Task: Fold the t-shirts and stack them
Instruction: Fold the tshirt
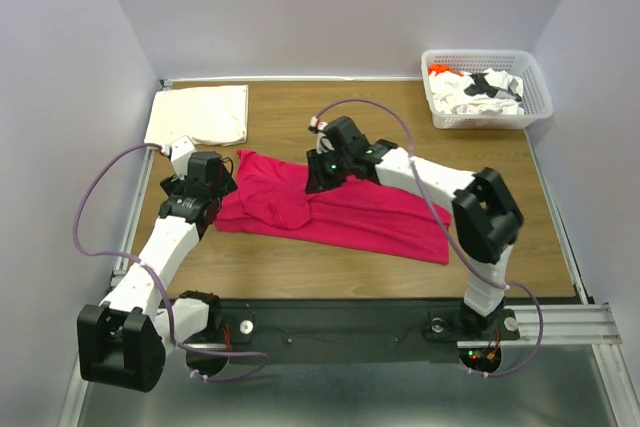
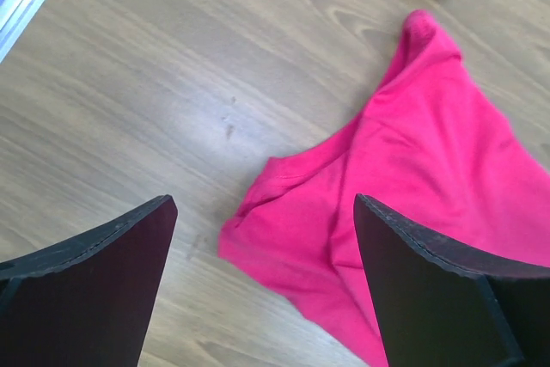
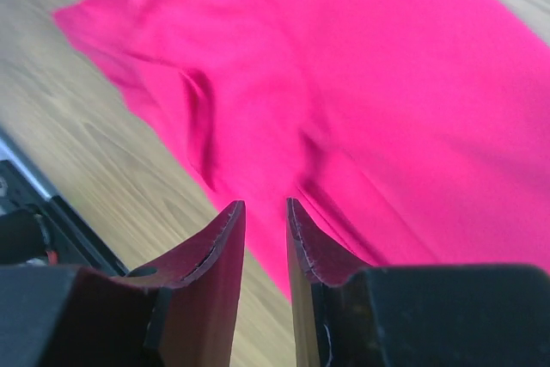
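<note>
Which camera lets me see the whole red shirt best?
The top external view. It shows nearly the whole red shirt spread on the table. The left wrist view catches only one end of it, and the right wrist view only a blurry close-up of its cloth.

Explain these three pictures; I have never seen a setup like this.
These are two robot arms bolted to a wooden table. The big picture looks down from above: left arm on the left, right arm on the right. The other two come from wrist cameras; the dark shapes at the bottom are each arm's own tool. A magenta-red t-shirt lies spread out, partly bunched. A folded cream t-shirt sits at the far left corner, and a white basket far right holds more shirts. The left tool is open and empty. The right tool is over the magenta-red t-shirt, fingers nearly together; whether it pinches cloth is unclear.
</note>
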`<state>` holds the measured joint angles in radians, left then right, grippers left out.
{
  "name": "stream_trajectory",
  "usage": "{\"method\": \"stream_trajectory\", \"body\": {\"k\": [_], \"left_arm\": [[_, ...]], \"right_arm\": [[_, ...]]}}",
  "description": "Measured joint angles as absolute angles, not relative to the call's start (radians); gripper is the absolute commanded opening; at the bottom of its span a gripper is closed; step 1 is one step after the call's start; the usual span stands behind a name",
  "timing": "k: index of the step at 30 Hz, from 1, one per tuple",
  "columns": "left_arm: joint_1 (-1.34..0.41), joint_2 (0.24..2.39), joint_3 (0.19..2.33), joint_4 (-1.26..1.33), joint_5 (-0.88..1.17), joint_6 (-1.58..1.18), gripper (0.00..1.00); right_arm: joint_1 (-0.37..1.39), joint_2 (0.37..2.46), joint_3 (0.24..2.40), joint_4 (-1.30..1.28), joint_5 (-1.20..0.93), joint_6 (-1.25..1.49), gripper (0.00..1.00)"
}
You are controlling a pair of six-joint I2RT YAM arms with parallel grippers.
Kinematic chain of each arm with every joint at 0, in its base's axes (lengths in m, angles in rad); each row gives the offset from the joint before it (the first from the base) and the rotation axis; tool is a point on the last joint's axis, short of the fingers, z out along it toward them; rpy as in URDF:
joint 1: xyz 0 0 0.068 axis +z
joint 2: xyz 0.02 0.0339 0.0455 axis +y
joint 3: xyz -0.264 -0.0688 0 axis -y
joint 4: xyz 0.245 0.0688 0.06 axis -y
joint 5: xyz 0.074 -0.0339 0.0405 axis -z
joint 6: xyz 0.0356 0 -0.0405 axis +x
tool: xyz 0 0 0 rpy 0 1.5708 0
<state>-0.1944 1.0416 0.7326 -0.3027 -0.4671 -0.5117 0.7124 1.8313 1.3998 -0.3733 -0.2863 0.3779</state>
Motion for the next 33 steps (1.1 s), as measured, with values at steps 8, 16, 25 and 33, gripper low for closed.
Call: {"method": "stream_trajectory", "body": {"k": [8, 16, 25, 33], "left_arm": [[-0.194, 0.955, 0.688, -0.28, -0.482, -0.502, 0.95], [-0.194, 0.921, 0.675, -0.228, -0.509, -0.496, 0.95], [-0.194, 0.921, 0.675, -0.209, -0.512, -0.487, 0.94], [-0.194, 0.921, 0.673, -0.205, -0.506, -0.48, 0.94]], "right_arm": [[0.809, 2.118, 1.658, -0.323, -0.376, 0.364, 0.32], [0.859, 2.265, 1.766, -0.32, -0.419, 0.366, 0.33], [0.872, 2.298, 1.784, -0.321, -0.422, 0.366, 0.12], [0.872, 2.298, 1.843, -0.322, -0.423, 0.326, 0.01]]}}
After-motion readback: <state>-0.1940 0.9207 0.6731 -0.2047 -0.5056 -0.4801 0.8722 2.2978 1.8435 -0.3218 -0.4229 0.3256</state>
